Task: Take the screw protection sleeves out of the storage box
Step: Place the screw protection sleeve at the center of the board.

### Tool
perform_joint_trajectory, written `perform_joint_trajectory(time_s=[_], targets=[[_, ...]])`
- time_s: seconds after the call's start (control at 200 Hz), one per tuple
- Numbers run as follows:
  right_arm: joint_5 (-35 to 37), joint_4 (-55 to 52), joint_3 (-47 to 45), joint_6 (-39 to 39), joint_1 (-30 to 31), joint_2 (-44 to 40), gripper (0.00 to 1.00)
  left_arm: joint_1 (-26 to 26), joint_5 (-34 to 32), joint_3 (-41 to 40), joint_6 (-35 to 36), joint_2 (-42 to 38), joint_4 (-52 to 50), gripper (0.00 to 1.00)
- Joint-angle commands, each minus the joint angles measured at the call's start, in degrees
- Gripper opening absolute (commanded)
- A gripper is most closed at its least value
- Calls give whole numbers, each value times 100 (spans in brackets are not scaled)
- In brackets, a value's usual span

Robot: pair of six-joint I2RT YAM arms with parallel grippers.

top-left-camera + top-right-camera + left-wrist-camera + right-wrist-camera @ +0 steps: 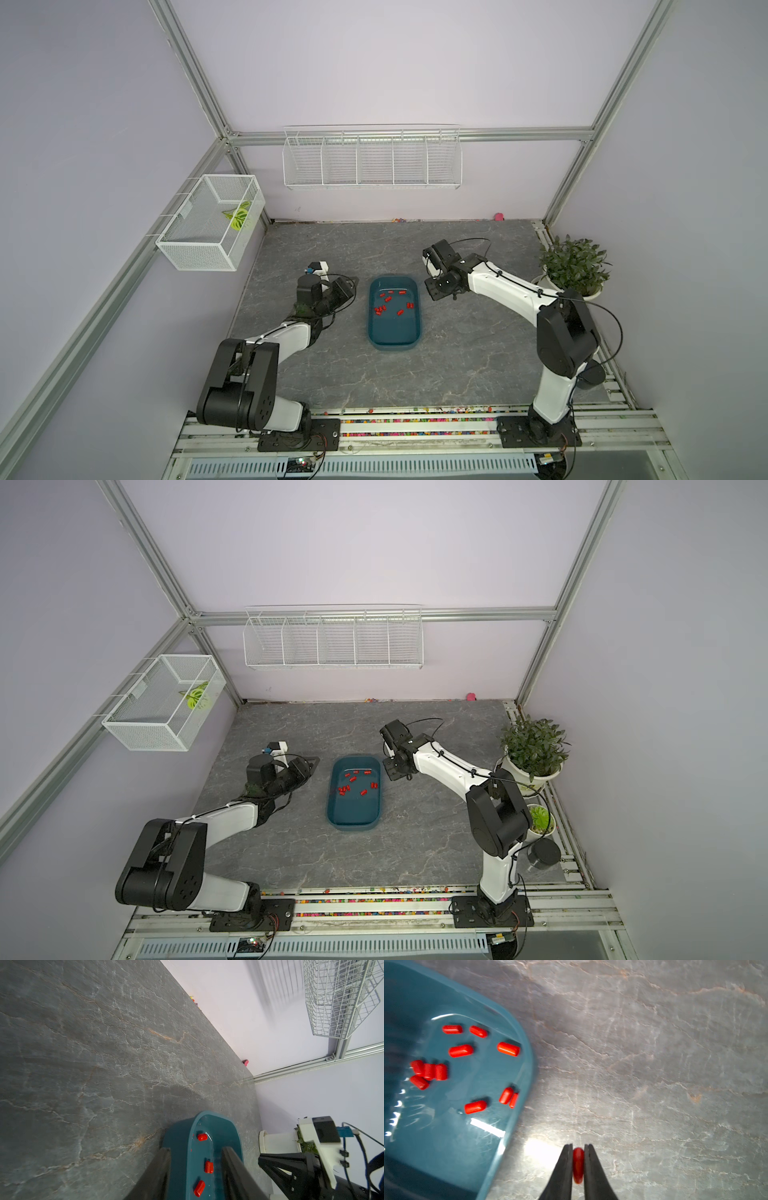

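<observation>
Wrist and top views: right jaws pinch one smooth red capsule-shaped screw protection sleeve (578, 1164) above the veined stone-look table (654, 1064), at 2 o'clock of the glossy round-cornered teal storage box (446, 1147) holding the other sleeves (460, 1050), while left jaws stand spread at 10 o'clock.

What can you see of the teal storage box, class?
The storage box is a dark teal, glossy plastic tub, rectangular with rounded corners and low walls, open on top. It lies flat near the middle of the grey marbled table; nothing seems to grip it. Red screw protection sleeves lie scattered in its far half; the near half is bare.
</observation>
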Motion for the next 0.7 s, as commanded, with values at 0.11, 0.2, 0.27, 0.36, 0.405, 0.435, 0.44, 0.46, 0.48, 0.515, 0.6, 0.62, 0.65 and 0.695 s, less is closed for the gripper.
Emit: perform_joint_trajectory(time_s=[0.11, 0.2, 0.27, 0.36, 0.405, 0.435, 0.44, 0.46, 0.48, 0.515, 0.6, 0.62, 0.65, 0.695], targets=[[-12, 125, -315, -47, -289, -177, 16, -19, 80, 143, 43, 75, 66, 47], [-83, 227, -462, -28, -403, -118, 16, -20, 108, 167, 42, 123, 78, 47], [-160, 332, -574, 7, -476, -65, 16, -20, 127, 173, 45, 132, 82, 47], [-216, 386, -612, 20, -529, 35, 16, -20, 115, 176, 36, 129, 94, 47], [-217, 405, -608, 19, -541, 85, 16, -20, 125, 169, 36, 152, 104, 47], [-224, 424, -612, 20, -546, 119, 16, -20, 124, 180, 31, 159, 104, 47], [-225, 422, -608, 24, -549, 121, 16, -20, 124, 179, 34, 159, 104, 47], [-226, 436, -612, 27, -551, 140, 16, -18, 137, 190, 34, 164, 104, 47], [-234, 444, -620, 40, -558, 167, 16, -20, 141, 188, 36, 168, 104, 47], [-277, 475, -648, 54, -569, 211, 16, -20, 140, 187, 31, 168, 104, 47], [-346, 551, -713, 103, -577, 279, 16, -17, 139, 189, 36, 160, 96, 47], [-361, 568, -719, 110, -578, 302, 16, -20, 142, 187, 35, 160, 89, 47], [-374, 578, -726, 108, -574, 323, 16, -20, 150, 187, 30, 167, 87, 47], [-384, 584, -718, 110, -572, 377, 16, -19, 131, 187, 34, 157, 80, 47]])
